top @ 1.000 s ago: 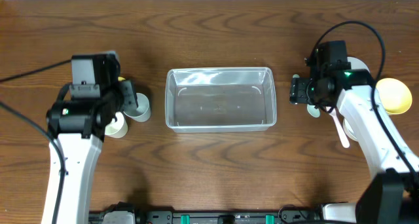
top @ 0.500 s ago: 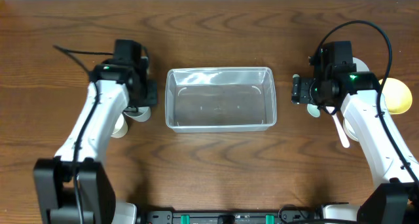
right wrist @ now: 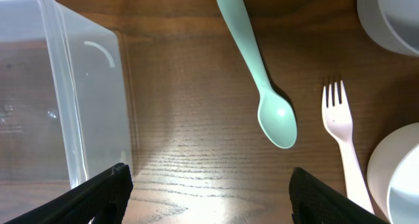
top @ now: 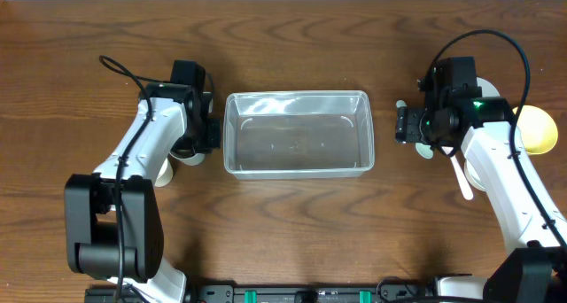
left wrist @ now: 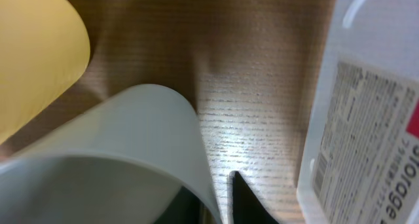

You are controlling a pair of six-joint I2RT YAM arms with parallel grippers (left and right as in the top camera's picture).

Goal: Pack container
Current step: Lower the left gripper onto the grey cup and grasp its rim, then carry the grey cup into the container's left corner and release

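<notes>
Pickup stage, I'd judge: the container (top: 297,135) sits mid-counter, a bit nearer the far edge, see-through and with nothing in it, so packing has not started. The left gripper (top: 202,130) is down on the grey cup (left wrist: 118,158), just off the container's left wall. In the left wrist view one dark finger (left wrist: 245,198) is outside the cup wall and a dark shape shows inside it, so the jaws seem to straddle the rim, but whether they pinch it I cannot tell. A yellow cup (left wrist: 33,60) is just beside it, toward the left edge. The right gripper (right wrist: 208,178) hangs spread wide and holds nothing, between the container's right wall and the mint spoon (right wrist: 262,86), with the white fork (right wrist: 340,132) next to that. White bowls (right wrist: 393,14) and a yellow bowl (top: 536,130) lie toward the right edge. The next move likely calls for a firm pinch on the cup wall, then a lift and a carry over the container rim. The counter (top: 292,232) is dark wood grain. Only a pale strip shows beyond the far edge.
</notes>
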